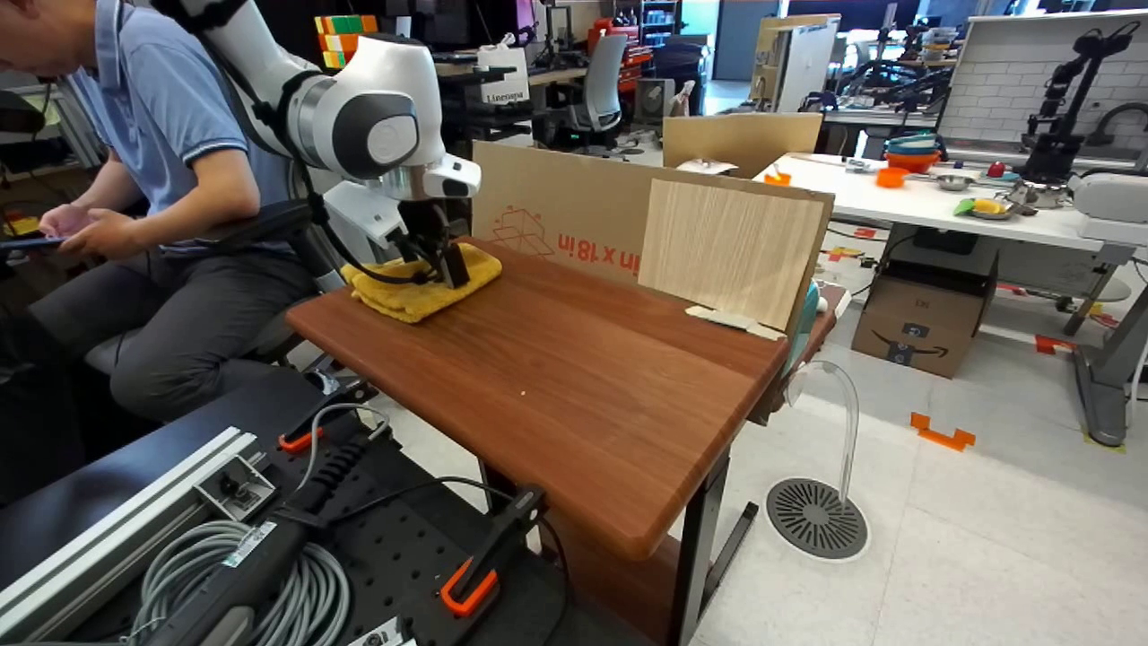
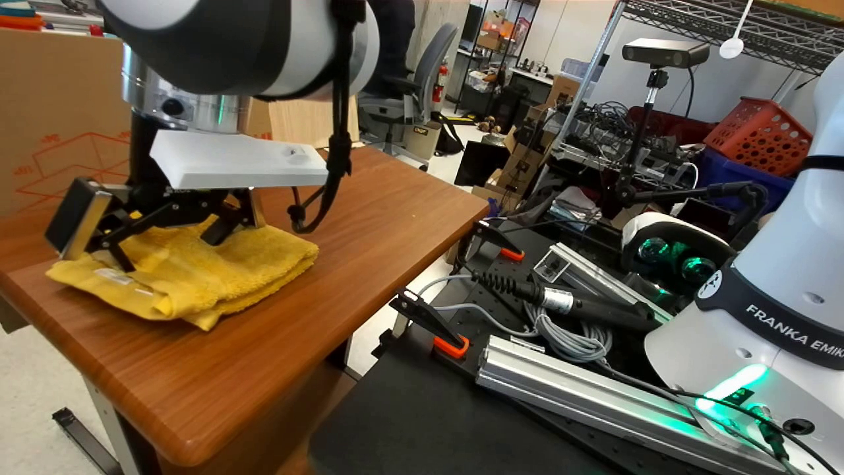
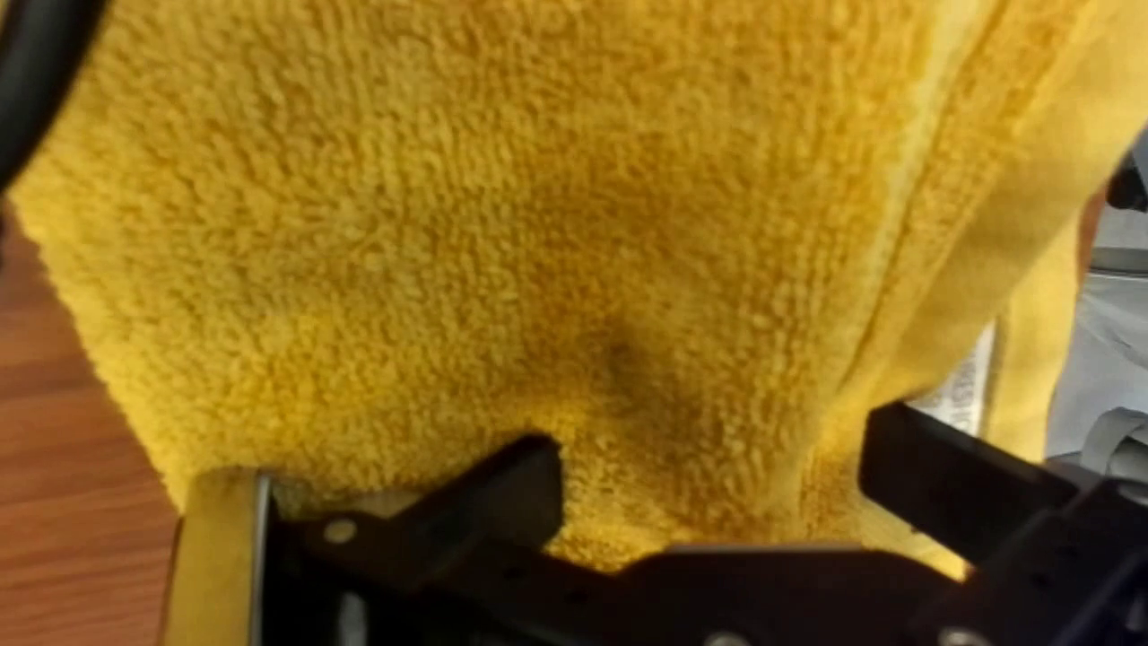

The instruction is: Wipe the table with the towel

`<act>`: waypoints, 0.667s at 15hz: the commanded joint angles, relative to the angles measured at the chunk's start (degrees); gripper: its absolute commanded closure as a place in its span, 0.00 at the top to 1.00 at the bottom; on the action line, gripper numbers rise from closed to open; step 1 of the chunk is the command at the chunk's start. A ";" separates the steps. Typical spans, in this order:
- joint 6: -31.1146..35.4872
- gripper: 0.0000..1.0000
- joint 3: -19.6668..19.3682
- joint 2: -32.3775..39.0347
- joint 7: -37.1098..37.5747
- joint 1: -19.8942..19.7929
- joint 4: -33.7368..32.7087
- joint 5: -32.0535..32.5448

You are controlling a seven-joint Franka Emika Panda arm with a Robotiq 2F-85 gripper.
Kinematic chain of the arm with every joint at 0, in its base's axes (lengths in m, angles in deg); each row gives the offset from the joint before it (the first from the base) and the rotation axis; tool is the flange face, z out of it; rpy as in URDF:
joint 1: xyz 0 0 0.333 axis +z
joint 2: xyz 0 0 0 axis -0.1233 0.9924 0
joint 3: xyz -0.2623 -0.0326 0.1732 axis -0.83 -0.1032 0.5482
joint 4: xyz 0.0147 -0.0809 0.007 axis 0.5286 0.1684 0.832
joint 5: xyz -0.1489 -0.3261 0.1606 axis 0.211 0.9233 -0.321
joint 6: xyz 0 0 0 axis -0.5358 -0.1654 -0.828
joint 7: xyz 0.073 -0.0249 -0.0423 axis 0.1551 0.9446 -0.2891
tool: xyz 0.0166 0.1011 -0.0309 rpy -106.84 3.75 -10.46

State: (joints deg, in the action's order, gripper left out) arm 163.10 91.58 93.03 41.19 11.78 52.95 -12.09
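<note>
The table [image 1: 556,368] has a reddish-brown wood-grain top and also shows in an exterior view [image 2: 369,218]. The folded mustard-yellow towel [image 1: 408,301] lies flat near one end of the tabletop. It shows in an exterior view [image 2: 264,264] with a white label at its edge, and it fills most of the wrist view [image 3: 430,224]. My gripper [image 2: 165,227] is low over the towel with its fingers wide apart. In the wrist view the gripper [image 3: 708,475] has towel cloth between and below its fingers, not pinched. Whether the fingertips press on the cloth is hard to tell.
A cardboard panel [image 1: 574,206] with a light plywood board [image 1: 731,247] stands along one table edge. A black cart top [image 2: 409,409] with clamps, cable coils and an aluminium rail adjoins the table. A seated person [image 1: 170,179] is close beside the arm.
</note>
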 commanded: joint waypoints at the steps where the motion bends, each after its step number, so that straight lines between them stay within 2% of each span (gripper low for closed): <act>1: 11.57 1.00 2.58 -5.44 -2.84 -1.31 9.50 0.39; 5: 24.26 1.00 5.72 -11.03 -4.21 -3.16 17.83 -0.01; 7: 29.02 1.00 8.54 -13.82 -4.02 -5.40 21.04 -0.07; 9: 32.07 1.00 13.47 -16.60 -3.31 -10.01 23.83 0.72; 10: 31.41 1.00 17.93 -18.68 -2.98 -14.29 25.47 1.03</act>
State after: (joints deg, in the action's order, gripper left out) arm 192.57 100.67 80.87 38.17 6.29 72.29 -12.10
